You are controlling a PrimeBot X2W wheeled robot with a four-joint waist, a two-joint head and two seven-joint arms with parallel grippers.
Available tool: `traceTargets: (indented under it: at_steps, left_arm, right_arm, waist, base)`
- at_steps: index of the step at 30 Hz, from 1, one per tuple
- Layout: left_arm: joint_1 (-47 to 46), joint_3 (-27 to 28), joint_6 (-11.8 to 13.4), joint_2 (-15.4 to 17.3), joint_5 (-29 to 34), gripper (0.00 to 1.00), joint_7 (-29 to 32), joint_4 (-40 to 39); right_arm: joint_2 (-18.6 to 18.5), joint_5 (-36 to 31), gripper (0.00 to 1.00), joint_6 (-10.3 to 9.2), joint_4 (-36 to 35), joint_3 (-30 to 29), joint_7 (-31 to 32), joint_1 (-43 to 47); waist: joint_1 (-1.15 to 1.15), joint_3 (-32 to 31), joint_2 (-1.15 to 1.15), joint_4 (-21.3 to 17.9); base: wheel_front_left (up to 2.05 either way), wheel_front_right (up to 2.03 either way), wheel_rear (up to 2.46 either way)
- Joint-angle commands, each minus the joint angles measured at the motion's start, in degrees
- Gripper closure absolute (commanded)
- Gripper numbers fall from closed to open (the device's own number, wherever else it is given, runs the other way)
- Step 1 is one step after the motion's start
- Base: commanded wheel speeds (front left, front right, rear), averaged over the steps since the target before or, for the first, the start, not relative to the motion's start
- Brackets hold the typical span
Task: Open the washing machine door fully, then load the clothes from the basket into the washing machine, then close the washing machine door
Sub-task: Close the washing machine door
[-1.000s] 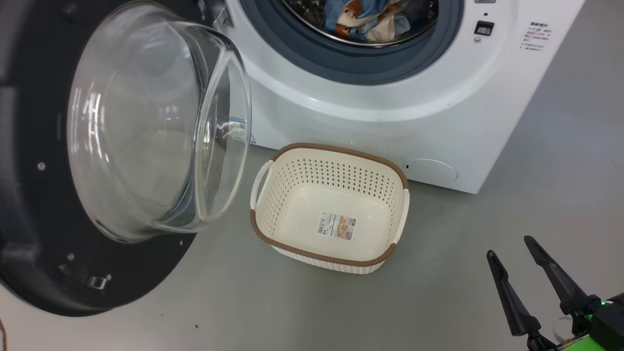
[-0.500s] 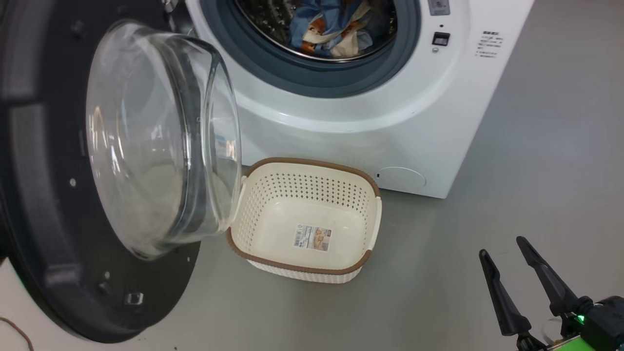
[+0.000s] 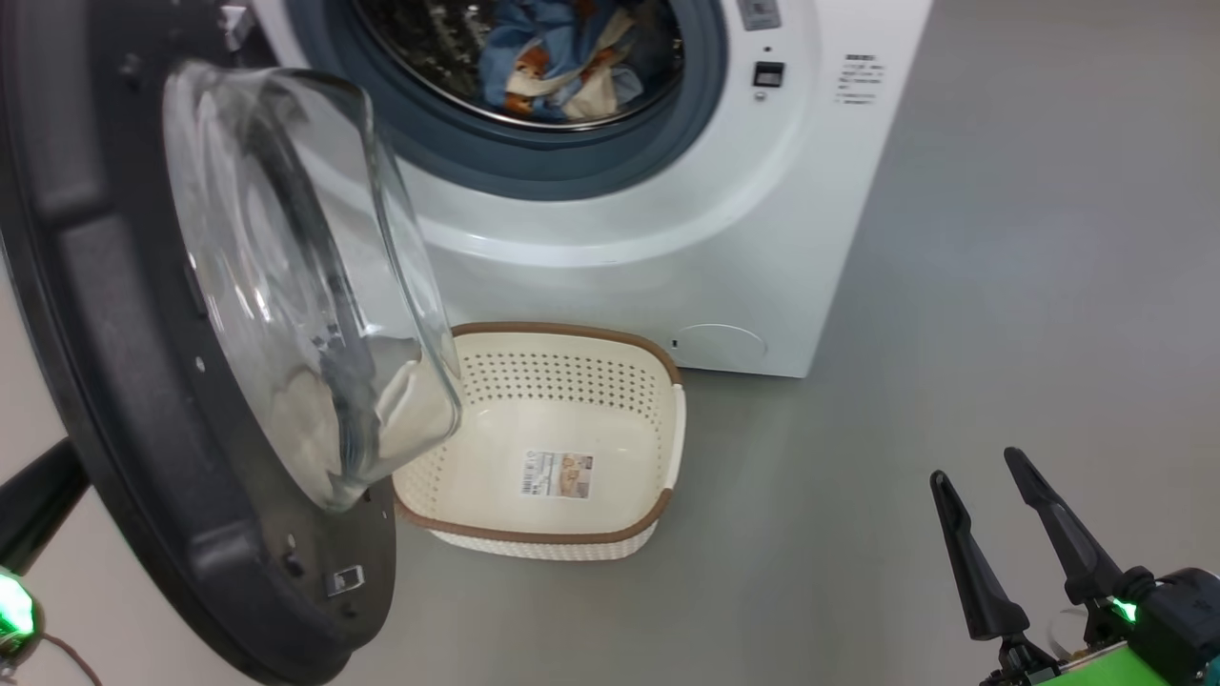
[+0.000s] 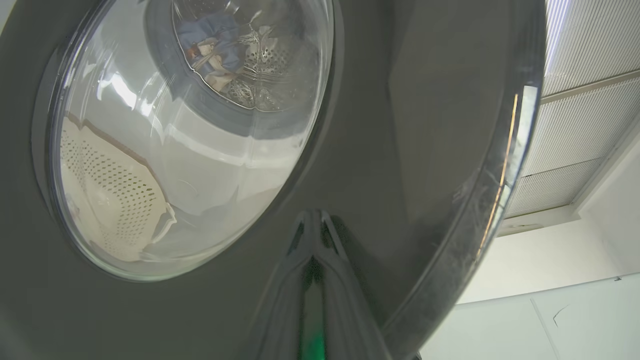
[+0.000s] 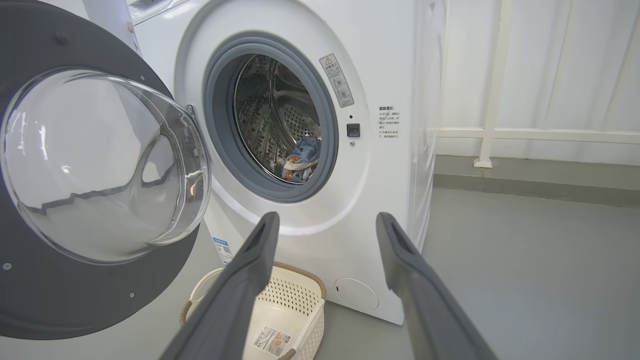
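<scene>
Left pincer (image 4: 313, 217) clenched, tips prob. touching washing machine door (image 4: 425, 100); right pincer (image 3: 975, 467) released, well apart.

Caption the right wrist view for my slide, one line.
Open right hand faces the washing machine, its door open, clothes in the drum, the empty basket on the floor below.

Left pincer (image 4: 312, 219) looks pinched shut in a dim view; right pincer (image 3: 977, 467) hangs spread wide, empty.

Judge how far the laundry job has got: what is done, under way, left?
Done: door open, clothes in the drum, basket empty. Under way: the shut left gripper rests against the door's outer face, likely to push. Left: shutting the door. Right gripper open, idle.
</scene>
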Motion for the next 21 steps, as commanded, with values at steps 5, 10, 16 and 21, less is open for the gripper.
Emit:
traceTargets:
  at_steps: [5, 10, 16, 21]
  left_arm:
    - [-2.8, 2.3, 0.8, 0.7, -0.6, 1.00, -0.9, -1.9]
    - [-3.7, 1.5, 0.7, -0.4, -0.9, 1.00, -0.9, -1.4]
    - [-5.5, 1.2, 0.7, -1.5, -0.2, 1.00, -2.4, 0.2]
    - [-7.3, 0.6, 0.9, -1.9, 0.0, 1.00, -2.7, 0.9]
  right_arm:
    - [0.3, -0.8, 0.00, 0.51, -1.8, 0.9, -0.7, -2.1]
    - [0.7, -0.8, 0.00, 0.51, -1.6, 0.9, -0.7, -2.1]
    - [1.1, -0.7, 0.00, 0.51, -1.5, 1.4, -0.7, -2.6]
    - [1.2, -0.7, 0.00, 0.51, -1.5, 1.5, -0.7, -3.1]
  waist:
    - [0.00, 0.5, 0.00, -3.9]
    - [0.00, 0.2, 0.00, -6.8]
    - [0.00, 0.1, 0.00, -10.3]
    - [0.00, 0.6, 0.00, -12.6]
  base:
    - [0.00, 0.00, 0.00]
    - [0.00, 0.00, 0.00]
    - [0.00, 0.00, 0.00]
    - [0.00, 0.00, 0.00]
